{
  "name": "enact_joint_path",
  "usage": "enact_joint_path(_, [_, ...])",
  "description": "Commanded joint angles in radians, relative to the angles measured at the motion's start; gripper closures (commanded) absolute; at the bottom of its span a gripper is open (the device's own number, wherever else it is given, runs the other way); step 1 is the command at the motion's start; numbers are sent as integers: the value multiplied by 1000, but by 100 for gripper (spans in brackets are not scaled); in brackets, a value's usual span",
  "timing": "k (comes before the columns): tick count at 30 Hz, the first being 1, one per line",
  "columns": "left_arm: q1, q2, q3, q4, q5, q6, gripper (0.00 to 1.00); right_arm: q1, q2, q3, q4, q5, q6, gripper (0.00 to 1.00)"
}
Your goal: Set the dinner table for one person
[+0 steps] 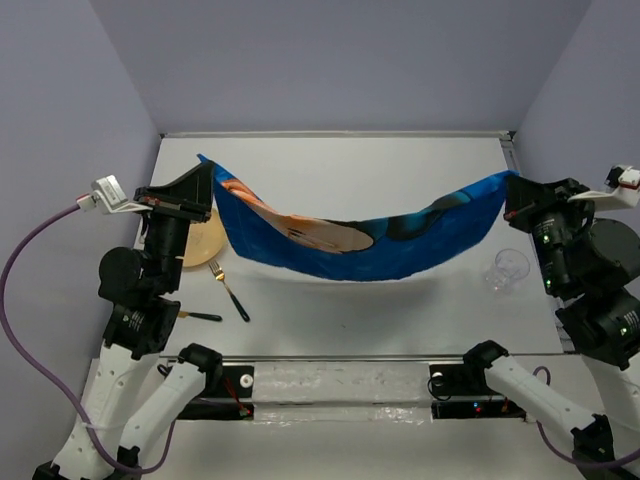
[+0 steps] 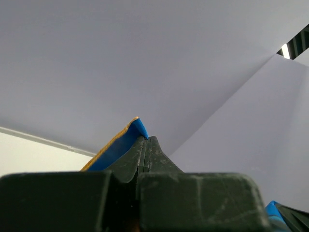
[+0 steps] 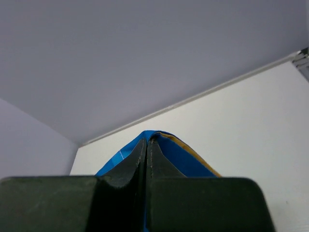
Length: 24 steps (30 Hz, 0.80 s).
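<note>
A blue cartoon-printed cloth placemat [image 1: 350, 240] hangs in a sagging arc above the white dinner table [image 1: 350, 160], stretched between both arms. My left gripper [image 1: 205, 165] is shut on its left corner [image 2: 137, 126], raised above the table. On the right, my right gripper [image 1: 508, 182] is shut on the other corner [image 3: 159, 136]. The mat's low middle droops toward the tabletop. A tan plate [image 1: 200, 245] lies partly hidden under the left arm. A fork [image 1: 228, 288] with a black handle lies in front of it, and a black-handled utensil [image 1: 200, 316] sits beside the left arm.
A clear glass cup [image 1: 508, 268] stands on the table at the right, close to the right arm. Grey walls close in the back and sides. A metal rail [image 1: 340, 382] with the arm bases runs along the near edge.
</note>
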State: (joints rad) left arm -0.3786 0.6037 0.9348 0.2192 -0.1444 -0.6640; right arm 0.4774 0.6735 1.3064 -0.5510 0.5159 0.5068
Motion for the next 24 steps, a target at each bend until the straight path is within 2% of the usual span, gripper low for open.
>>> enact_joint_path(1, [-2,39,16,66,-29,0,100,-3,98,53,11,124,-131,100])
enact_joint_path(7, [-2,157,-83,163,-35,-51,100,-13,210,-22,159,222,-180,100])
enact_joint_path(10, [18,255,-82,183,-52,-54,100,-75,283,-22,212,165,-186,100])
enact_joint_path(12, [44,307,-42,192,-24,-60,100,-138,360,-16,244,110,-185,100])
enact_joint_path(14, [95,393,1,198,8,-74,100,-287,438,-1,293,-72,-163,100])
enact_joint_path(15, [115,457,59,201,31,-81,100,-339,472,48,298,-214,-127,100])
enact_joint_path(16, [151,496,94,201,51,-89,100,-420,509,85,293,-265,-116,100])
enact_joint_path(20, [217,637,355,132,190,-100,100,-482,653,304,249,-318,-109,100])
enact_joint_path(22, [222,671,416,115,213,-79,100,-491,699,408,223,-321,-117,100])
enact_joint_path(24, [224,671,469,77,221,-31,100,-500,710,445,218,-324,-138,100])
